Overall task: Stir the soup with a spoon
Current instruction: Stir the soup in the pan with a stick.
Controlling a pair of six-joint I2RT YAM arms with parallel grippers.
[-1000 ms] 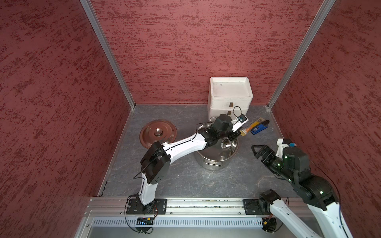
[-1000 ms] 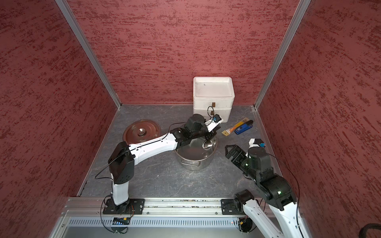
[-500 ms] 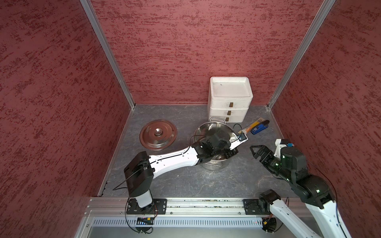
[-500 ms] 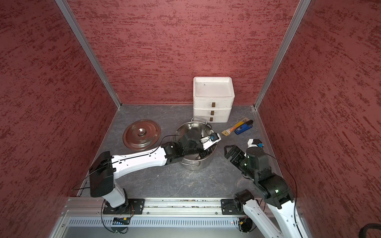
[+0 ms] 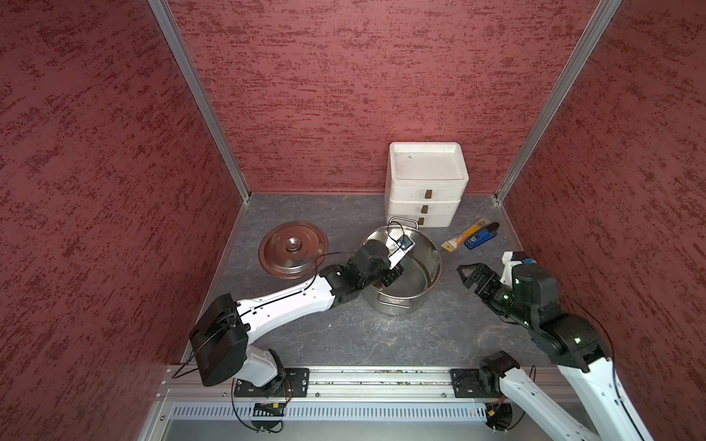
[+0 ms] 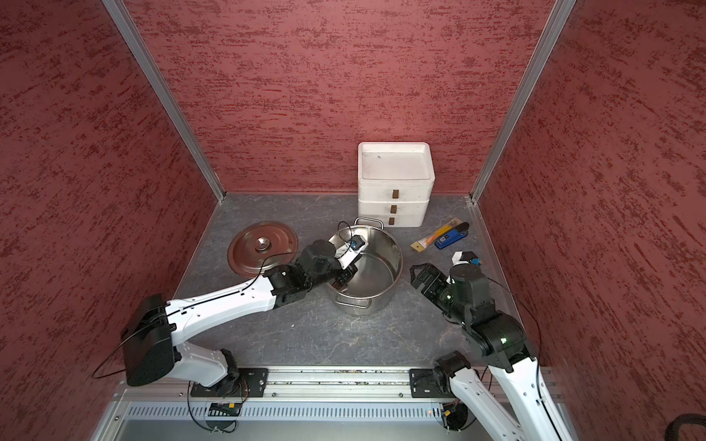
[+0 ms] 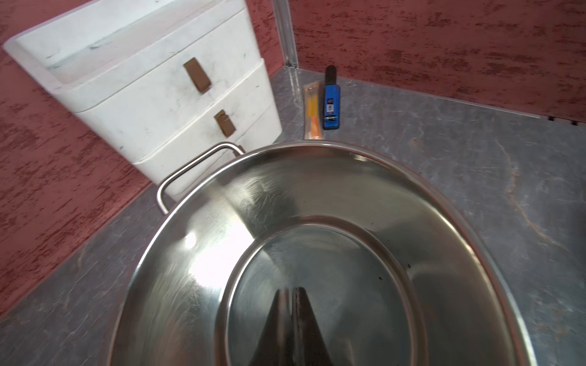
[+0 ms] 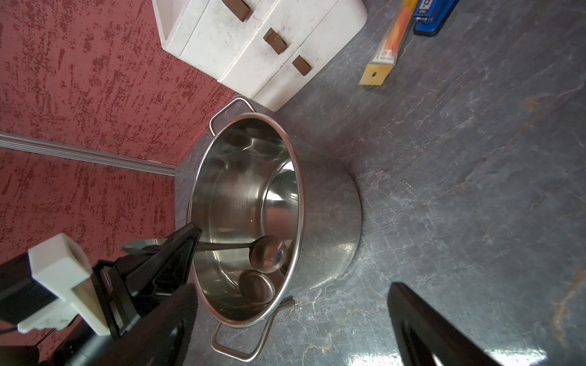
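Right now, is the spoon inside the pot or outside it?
Inside: in the right wrist view the spoon has its bowl below the pot rim; the left gripper holds its handle.

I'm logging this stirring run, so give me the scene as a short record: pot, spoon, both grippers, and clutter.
stockpot: steel, upright, uncovered; no soup visible inside
spoon: bowl low inside stockpot, handle clamped by left gripper
left gripper: shut on spoon, reaching into stockpot
right gripper: open, empty, beside stockpot, not touching
lid: flat on table, on the left arm's side of stockpot
other: white drawer unit behind stockpot; orange packet and blue-and-black tool beside it
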